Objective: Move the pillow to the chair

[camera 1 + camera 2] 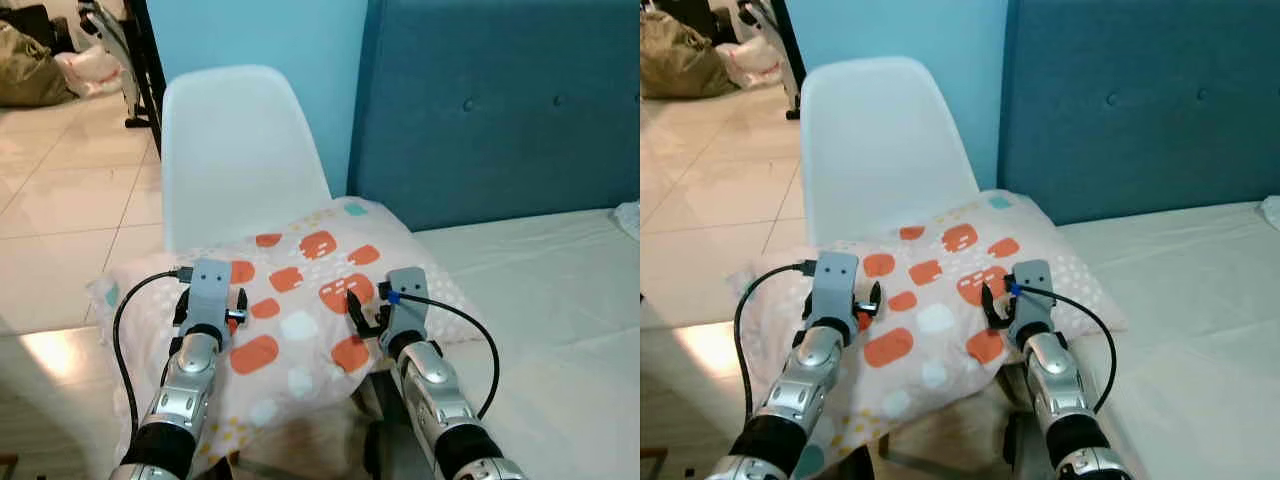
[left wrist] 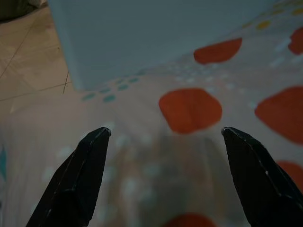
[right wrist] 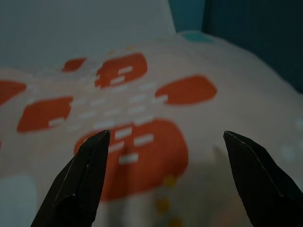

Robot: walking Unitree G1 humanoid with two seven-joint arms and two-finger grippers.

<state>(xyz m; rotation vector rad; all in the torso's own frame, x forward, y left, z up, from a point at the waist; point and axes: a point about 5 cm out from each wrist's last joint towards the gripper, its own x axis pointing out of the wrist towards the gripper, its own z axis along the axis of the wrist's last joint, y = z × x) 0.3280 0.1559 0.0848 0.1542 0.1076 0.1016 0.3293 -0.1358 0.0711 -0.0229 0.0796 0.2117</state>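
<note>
Left eye view: pale fabric pillow with orange patches [image 1: 300, 310] lay on seat of white moulded plastic chair [image 1: 235, 150], beside white bed [image 1: 540, 300] with blue padded headboard [image 1: 500, 100]. Left end effector [image 1: 212, 318] and right end effector [image 1: 370, 318] hovered over pillow.

Left wrist view: black fingers [image 2: 75, 179] spread apart, released, pillow beneath.

Right wrist view: fingers [image 3: 80, 179] spread apart, nothing held.
</note>
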